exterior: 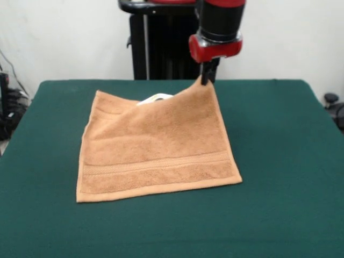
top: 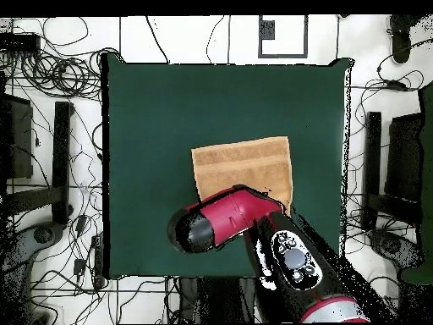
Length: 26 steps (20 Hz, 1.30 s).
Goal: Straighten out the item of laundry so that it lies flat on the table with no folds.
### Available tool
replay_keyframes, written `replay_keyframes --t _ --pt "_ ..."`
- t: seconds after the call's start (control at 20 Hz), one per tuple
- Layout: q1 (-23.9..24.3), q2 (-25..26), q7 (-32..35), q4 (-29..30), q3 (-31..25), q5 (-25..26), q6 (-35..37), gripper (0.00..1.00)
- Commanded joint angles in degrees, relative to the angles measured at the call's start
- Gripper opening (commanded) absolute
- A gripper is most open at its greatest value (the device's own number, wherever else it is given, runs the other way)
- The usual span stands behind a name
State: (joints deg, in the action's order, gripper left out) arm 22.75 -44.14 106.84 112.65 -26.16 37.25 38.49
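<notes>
The item of laundry [exterior: 156, 145], an orange-tan towel with a woven band near its front edge, lies spread on the green table [exterior: 279, 161]. Its far right corner is pulled up off the felt into a peak. My gripper [exterior: 207, 80] is shut on that corner, just below the red wrist. Along the raised far edge a bit of white [exterior: 156, 98] peeks out. From above, the towel [top: 241, 165] shows right of the table's [top: 152, 127] middle. The red arm [top: 228, 216] covers its lower edge and hides the gripper.
In the front view the table's far edge [exterior: 258, 80] runs just behind the lifted corner. Cables [top: 51, 76] and dark stands [top: 397, 169] surround the table on the floor in the overhead view.
</notes>
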Motion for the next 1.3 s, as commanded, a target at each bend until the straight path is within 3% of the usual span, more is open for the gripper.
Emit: replay_keyframes --t 0.05,0.55,0.75,0.8,0.95,1.3 --pt "-3.22 3.72 -2.62 -0.24 -1.07 1.06 3.61 0.0" --pt "-4.15 7.12 -1.33 -4.5 1.96 3.04 2.92 0.0" --pt "-5.64 7.39 2.56 -5.01 5.44 2.94 3.57 0.0" --pt "-6.21 7.44 3.77 -5.11 6.44 2.9 3.94 1.0" --pt "-5.41 7.32 1.68 -5.26 5.85 3.89 1.07 1.0" --pt "-4.55 4.29 0.4 -3.27 5.6 0.16 2.76 1.0"
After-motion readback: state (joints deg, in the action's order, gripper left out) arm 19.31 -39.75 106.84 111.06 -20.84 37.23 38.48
